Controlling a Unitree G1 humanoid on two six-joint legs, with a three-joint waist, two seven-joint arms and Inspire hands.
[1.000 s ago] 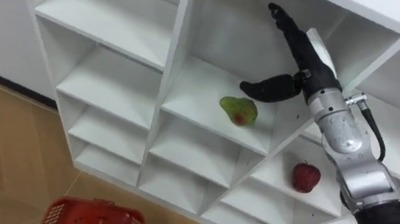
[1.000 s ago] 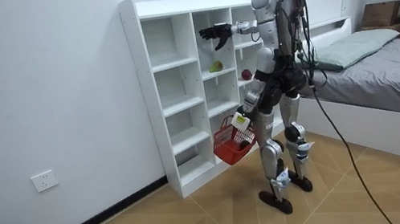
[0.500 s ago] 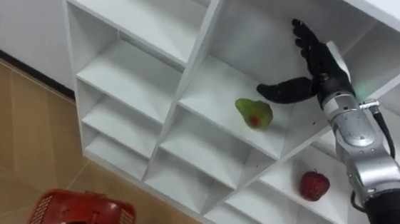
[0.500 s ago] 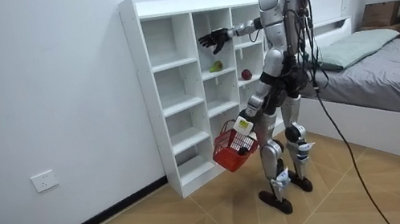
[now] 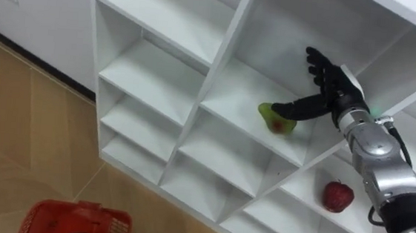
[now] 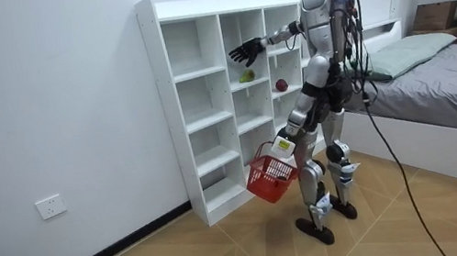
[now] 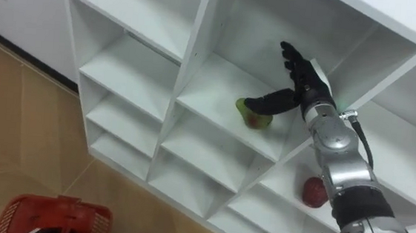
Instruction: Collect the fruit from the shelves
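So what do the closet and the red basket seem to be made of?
The closet looks like white laminated board, matte, with flat panels and crisp square edges. The red basket is probably plastic, going by its uniform colour and moulded lattice walls.

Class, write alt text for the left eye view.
The robot's open right hand reaches into a white shelf unit, thumb by a green pear. A red apple sits lower right, a red basket bottom left.

light: bright, even | shadows: soft, faint, inside closet [image 5: 159,75] compartments
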